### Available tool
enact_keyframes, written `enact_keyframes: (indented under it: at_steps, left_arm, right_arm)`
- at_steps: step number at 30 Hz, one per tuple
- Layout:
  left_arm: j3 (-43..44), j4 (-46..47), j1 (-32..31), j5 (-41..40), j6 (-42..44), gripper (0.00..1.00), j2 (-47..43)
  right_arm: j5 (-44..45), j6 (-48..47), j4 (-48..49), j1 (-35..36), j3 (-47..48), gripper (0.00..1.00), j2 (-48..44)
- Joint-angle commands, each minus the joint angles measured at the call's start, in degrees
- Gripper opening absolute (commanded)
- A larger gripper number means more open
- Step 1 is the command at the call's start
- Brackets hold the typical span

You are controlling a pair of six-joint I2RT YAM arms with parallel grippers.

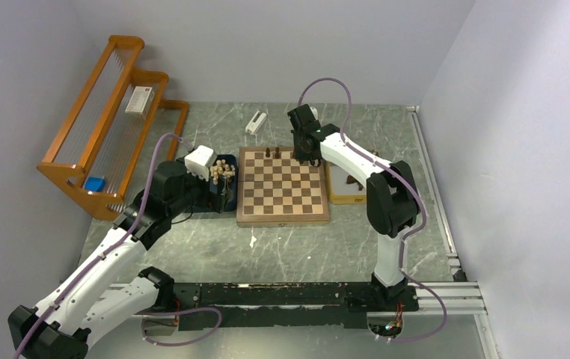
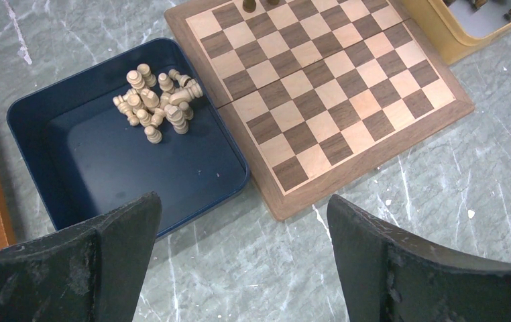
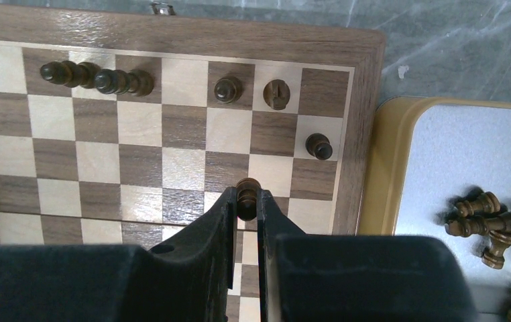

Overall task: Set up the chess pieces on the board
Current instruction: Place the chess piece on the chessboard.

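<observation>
Dark chess piece (image 3: pixel 247 190) upright, long axis vertical, head toward the wrist camera, over the board (image 3: pixel 172 41) near its right rim, pinched between the narrowly parted fingers of the right gripper (image 3: pixel 247 203), left gripper (image 2: pixel 243 211) spread wide, holding nothing, above the dark blue tray (image 2: pixel 72 168) left of the board

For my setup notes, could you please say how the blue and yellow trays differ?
The blue tray sits left of the board and holds pale pieces; the yellow tray sits right and holds dark pieces. The blue tray's floor is blue; the yellow tray's is pale grey. Both are shallow, round-cornered.
</observation>
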Motion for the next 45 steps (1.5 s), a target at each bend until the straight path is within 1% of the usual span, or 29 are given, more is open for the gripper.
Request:
enact_keyframes:
  at_steps: [1,30,45]
  left_arm:
    - [0.3,1.6,-0.2,-0.1,0.2,0.98,-0.4]
    - [0.3,1.5,-0.2,-0.1,0.2,0.98,-0.6]
    - [0.3,1.6,-0.3,-0.1,0.2,0.98,-0.4]
  right_arm:
    - [3.0,1.1,0.1,0.4,1.8,0.13,1.6]
    - [5.4,1.9,2.0,0.0,3.2,0.15,6.7]
    - [5.8,2.1,3.1,-1.2,2.4,0.16,7.3]
